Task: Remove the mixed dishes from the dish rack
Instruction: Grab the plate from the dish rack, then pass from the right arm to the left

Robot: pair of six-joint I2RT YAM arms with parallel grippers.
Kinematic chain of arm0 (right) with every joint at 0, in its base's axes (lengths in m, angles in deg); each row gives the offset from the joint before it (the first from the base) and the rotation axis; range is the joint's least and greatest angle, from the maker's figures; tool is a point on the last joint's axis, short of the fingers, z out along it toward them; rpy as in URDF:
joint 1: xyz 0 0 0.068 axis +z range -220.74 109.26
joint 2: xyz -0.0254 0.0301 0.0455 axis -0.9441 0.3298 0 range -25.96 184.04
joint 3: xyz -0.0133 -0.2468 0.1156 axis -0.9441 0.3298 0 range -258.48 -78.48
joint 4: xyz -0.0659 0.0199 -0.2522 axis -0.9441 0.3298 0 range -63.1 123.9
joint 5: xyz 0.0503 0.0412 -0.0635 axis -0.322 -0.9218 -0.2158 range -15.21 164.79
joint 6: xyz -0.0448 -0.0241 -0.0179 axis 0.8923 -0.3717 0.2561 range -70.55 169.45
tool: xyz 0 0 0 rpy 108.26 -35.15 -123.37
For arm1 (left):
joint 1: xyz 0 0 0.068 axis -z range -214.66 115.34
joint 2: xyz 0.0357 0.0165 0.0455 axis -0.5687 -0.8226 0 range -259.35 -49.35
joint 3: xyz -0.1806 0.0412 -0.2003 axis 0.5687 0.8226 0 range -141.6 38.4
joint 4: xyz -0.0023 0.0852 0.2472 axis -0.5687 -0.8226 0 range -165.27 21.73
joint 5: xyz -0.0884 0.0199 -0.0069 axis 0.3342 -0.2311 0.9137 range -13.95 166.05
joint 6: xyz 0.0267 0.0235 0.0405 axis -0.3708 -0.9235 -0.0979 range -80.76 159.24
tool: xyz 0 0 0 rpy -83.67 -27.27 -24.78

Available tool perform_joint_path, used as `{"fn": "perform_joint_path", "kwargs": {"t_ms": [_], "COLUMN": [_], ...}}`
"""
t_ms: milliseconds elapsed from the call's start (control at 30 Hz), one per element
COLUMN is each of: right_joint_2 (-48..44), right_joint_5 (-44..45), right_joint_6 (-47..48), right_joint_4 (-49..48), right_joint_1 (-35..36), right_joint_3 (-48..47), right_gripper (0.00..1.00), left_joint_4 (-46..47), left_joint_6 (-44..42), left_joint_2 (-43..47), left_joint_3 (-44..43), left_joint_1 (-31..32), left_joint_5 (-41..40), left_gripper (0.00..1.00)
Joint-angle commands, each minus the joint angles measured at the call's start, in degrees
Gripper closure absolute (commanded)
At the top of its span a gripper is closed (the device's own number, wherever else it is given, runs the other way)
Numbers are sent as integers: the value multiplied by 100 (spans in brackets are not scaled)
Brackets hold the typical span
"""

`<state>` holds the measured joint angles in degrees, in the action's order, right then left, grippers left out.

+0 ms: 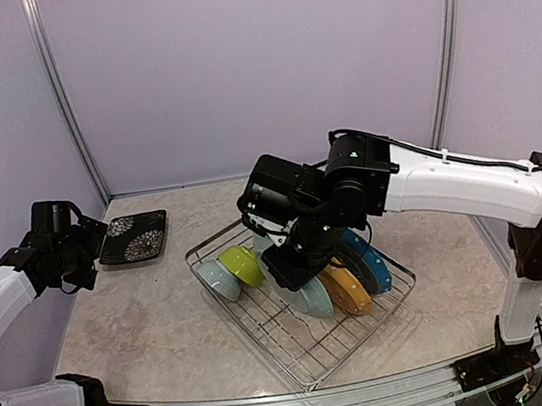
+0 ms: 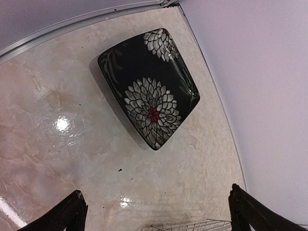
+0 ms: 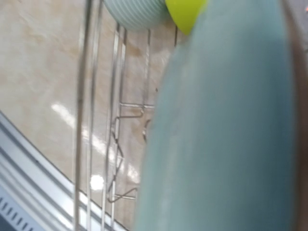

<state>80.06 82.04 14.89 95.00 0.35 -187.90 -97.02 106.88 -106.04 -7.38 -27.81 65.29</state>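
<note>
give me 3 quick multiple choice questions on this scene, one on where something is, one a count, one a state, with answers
1. Where is the black square plate?
A. flat on the table, left of the dish rack
B. standing among the tines
C. lifted by the right arm

2. How many bowls sit in the dish rack?
A. none
B. four
C. two

3. How do the left jaws stand?
A. shut on a glass
B. open, holding nothing
C. shut on the plate

Answers:
1 A: the top view shows it lying on the table outside the wires.
2 C: a lime bowl and a pale-blue bowl lie side by side.
3 B: the left wrist view shows the fingertips far apart above the plate.
</note>
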Motion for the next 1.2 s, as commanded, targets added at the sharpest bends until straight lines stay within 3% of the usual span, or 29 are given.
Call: {"fn": "perform_joint_path", "kwargs": {"t_ms": [0, 333, 533, 700, 900, 1167], "right_joint_2": [-416, -530, -195, -133, -237, -709], "right_joint_5": [35, 294, 686, 1185, 2419, 4419], "right_joint_6": [168, 1250, 2102, 2941, 4354, 6445], "right_joint_4": [91, -179, -203, -465, -925, -2852], "right_joint_1": [-29, -30, -29, -28, 85, 383], "right_joint_3": [-495, -1301, -2225, -2401, -2022, -186], "right_gripper": [100, 100, 100, 100, 100, 100], "left_joint_4": [38, -47, -256, -428, -775, -740], "left_joint_6": [-44, -546, -990, -1406, -1885, -2115], "left_joint_2": [-61, -366, -453, -440, -530, -575], "left_joint_3": [-209, -814, -1352, -1865, -2441, -2685], "left_joint_1": [44, 44, 21, -50, -79, -55], "left_joint_5": [22, 536, 726, 1280, 2092, 3195], "left_gripper": [1, 1, 1, 1, 1, 1]}}
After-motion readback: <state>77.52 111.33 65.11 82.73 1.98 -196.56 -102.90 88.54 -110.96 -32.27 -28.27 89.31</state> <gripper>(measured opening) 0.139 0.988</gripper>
